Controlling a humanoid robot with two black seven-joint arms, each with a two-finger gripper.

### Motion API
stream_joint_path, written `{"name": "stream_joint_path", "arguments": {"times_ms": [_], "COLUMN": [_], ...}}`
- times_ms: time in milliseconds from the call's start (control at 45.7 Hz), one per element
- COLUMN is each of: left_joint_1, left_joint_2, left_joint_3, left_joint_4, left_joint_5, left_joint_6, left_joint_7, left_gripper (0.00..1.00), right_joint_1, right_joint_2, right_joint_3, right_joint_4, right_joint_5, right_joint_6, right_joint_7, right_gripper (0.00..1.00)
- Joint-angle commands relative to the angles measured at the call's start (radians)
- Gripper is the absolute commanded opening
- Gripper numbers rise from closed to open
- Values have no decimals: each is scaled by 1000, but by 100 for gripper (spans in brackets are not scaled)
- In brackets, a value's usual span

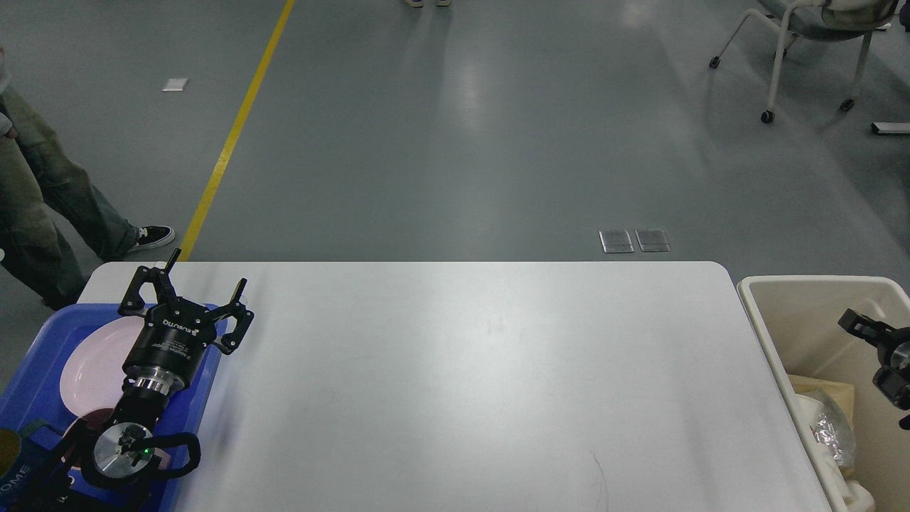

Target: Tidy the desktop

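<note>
Closest to the lens, the left arm's thick black wrist hangs over the blue tray (28,387), which holds a pale pink plate (92,366). At that arm's far end the left gripper (207,274) has its two fingers spread wide apart, holding nothing, poised above the tray's far right corner and the far-left edge of the desktop (462,370). That broad white top with rounded corners fills the middle of the view, between tray and bin. To the right, the beige bin (768,334) stands just beside the tabletop, with crumpled wrappers (828,430) inside. Over it the right gripper (864,326) shows only as a dark part at the frame's edge; I cannot tell how its fingers stand.
</note>
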Motion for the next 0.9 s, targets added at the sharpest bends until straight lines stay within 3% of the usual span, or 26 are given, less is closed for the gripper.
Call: {"name": "stream_joint_path", "arguments": {"times_ms": [0, 175, 525, 744, 809, 875], "left_joint_1": [0, 0, 0, 1, 1, 1], "left_joint_2": [-1, -1, 2, -1, -1, -1], "left_joint_3": [0, 0, 0, 0, -1, -1], "left_joint_4": [0, 0, 0, 0, 0, 0], "left_joint_5": [0, 0, 0, 0, 0, 0], "left_joint_6": [0, 0, 0, 0, 0, 0], "left_joint_7": [0, 0, 0, 0, 0, 0], "left_gripper": [96, 96, 96, 96, 96, 96], "right_joint_1": [95, 204, 114, 3, -35, -101], "right_joint_2": [-36, -117, -191, -171, -160, -132], "right_joint_3": [11, 194, 1274, 1664, 1735, 1810], "right_joint_4": [93, 202, 297, 477, 515, 538], "right_joint_5": [0, 0, 2, 2, 2, 0], "right_joint_6": [0, -2, 0, 44, 115, 182], "right_joint_7": [3, 3, 4, 7, 32, 85], "right_gripper": [100, 100, 100, 100, 100, 100]}}
